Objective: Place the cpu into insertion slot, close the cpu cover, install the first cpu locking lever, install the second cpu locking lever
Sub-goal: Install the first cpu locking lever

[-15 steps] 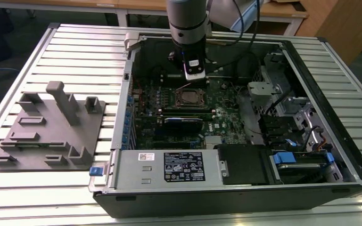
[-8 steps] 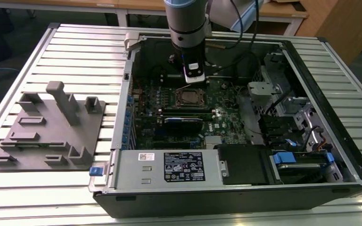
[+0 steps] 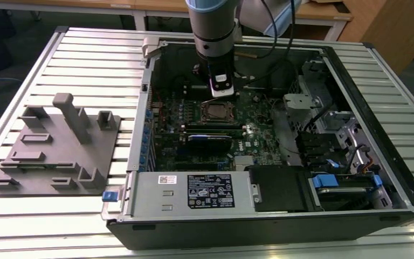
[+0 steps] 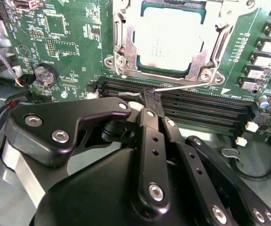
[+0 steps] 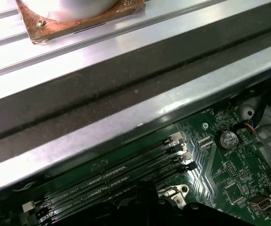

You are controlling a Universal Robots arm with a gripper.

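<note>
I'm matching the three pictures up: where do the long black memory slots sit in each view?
Exterior view: memory slots just below the cpu in the picture.
Second wrist view: memory slots between the cpu and the gripper.
First wrist view: memory slots along the case wall.
Shared landmark: the coin battery, in both wrist views.

The cpu (image 4: 170,40), a flat square with a dull silver top, is lying level in the slot (image 3: 215,112) on the green board (image 4: 74,42). The cover (image 4: 124,44), a thin silvery frame, is lying down over the cpu's edges, its window showing the metal top. One thin wire lever (image 4: 184,86) is running along the cover's side.
</note>
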